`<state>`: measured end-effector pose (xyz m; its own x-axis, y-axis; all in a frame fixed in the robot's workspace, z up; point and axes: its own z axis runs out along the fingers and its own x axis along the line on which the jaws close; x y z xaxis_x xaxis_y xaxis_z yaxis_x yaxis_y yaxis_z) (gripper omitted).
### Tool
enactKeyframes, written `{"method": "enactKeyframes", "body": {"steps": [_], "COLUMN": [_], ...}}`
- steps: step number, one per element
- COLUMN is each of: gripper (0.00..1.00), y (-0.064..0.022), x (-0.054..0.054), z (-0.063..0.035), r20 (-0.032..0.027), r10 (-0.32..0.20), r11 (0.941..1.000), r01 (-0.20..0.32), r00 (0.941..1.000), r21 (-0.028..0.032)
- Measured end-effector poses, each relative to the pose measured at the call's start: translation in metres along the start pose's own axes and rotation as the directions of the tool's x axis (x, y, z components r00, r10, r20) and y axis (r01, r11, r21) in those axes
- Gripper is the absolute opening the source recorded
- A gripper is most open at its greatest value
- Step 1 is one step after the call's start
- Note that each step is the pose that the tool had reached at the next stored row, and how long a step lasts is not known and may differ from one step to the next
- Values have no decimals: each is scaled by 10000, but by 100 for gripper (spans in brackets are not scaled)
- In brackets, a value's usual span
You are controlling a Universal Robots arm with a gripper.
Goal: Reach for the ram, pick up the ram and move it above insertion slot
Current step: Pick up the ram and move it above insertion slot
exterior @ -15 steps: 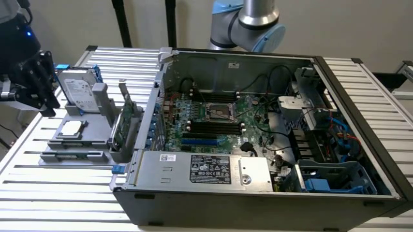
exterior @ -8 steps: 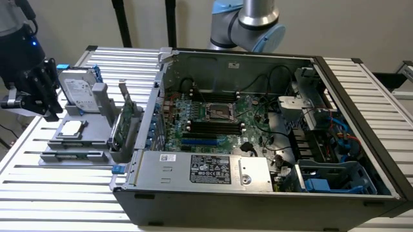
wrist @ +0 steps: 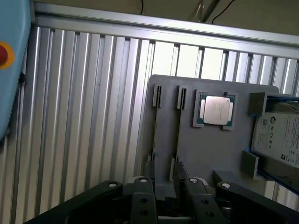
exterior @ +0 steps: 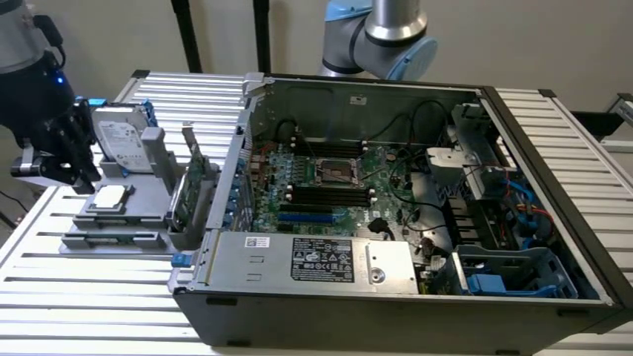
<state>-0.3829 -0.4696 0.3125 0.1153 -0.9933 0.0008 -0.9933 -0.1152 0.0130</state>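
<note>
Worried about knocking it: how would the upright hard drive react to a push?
The hard drive stands on edge, so it might tip, though posts on the grey holder probably brace it. Metal-cased, it looks stiff and likely heavy.

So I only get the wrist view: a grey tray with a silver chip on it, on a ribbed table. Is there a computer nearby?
Observer: Yes, an open computer case stands to the exterior view's right of the grey tray, its motherboard exposed.
Visitor: Where's the gripper compared to it?
Observer: The gripper hangs over the tray's end away from the case.
Visitor: Anything on the tray I can't see?
Observer: A green expansion card stands upright along the tray's side nearest the case.
</note>
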Motion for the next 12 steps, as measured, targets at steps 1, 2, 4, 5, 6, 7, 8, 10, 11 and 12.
{"method": "enactKeyframes", "body": {"steps": [1,2,4,5,6,7,8,10,11,12], "gripper": [31,31,31,31,31,31,31,31,31,31], "y": [0,0,0,-1,-1,-1,-2,-2,-2,-2], "x": [0,0,0,0,0,0,0,0,0,0], "z": [18,36,74,91,110,128,146,182,200,218], "r20": [0,1,0,1,1,0,1,1,0,0], "r10": [0,0,0,0,1,0,1,6,11,20], "r11": [10000,10000,10000,10000,10000,10000,10000,10000,10000,10000], "r01": [0,0,0,0,-1,0,-1,-6,-11,-20], "r00": [10000,10000,10000,10000,10000,10000,10000,10000,10000,10000], "r21": [-1,1,0,0,0,0,1,1,0,-1]}}
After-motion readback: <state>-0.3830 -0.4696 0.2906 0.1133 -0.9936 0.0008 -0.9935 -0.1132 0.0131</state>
